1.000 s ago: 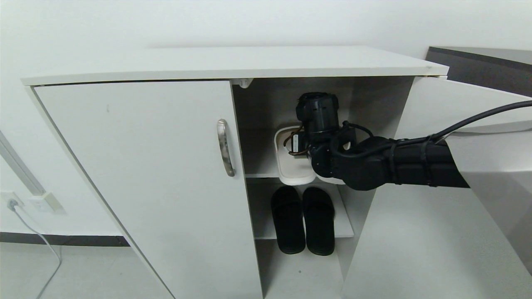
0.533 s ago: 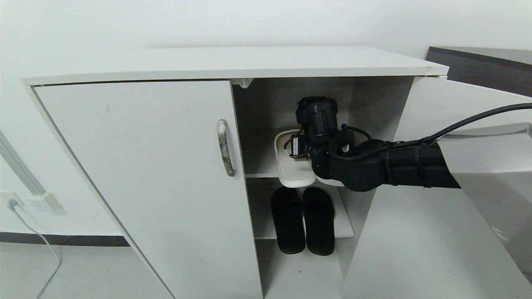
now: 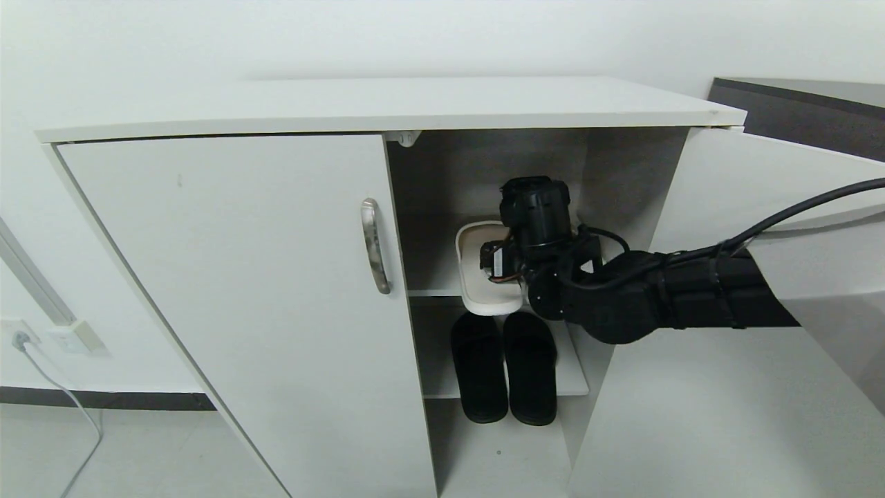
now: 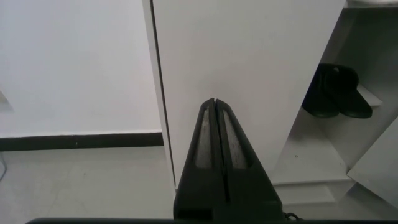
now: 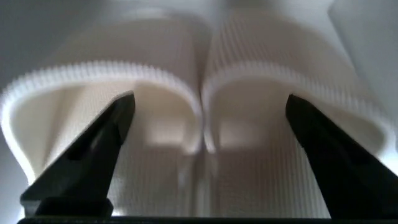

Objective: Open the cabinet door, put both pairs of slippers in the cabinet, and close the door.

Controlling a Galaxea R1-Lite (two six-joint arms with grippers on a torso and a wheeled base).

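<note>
The cabinet's right door (image 3: 719, 401) stands open and its left door (image 3: 242, 297) is closed. A white pair of slippers (image 3: 484, 277) lies on the upper shelf, heels jutting over the shelf's front edge. My right arm (image 3: 622, 297) reaches in over them. My right gripper (image 5: 208, 118) is open, its fingers (image 5: 106, 143) spread wide in front of the two white straps (image 5: 155, 81). A black pair of slippers (image 3: 503, 366) rests side by side on the lower shelf. My left gripper (image 4: 214, 102) is shut and empty, low down before the closed door, with the black pair (image 4: 339, 93) off to one side.
A metal handle (image 3: 373, 245) runs down the closed door's inner edge. A wall socket with a cable (image 3: 21, 340) sits low on the wall left of the cabinet. Bare floor (image 4: 87, 180) lies in front.
My right arm has dropped lower inside the cabinet, and the white slippers have come down with it onto the upper shelf. The black pair and the doors have not moved.
</note>
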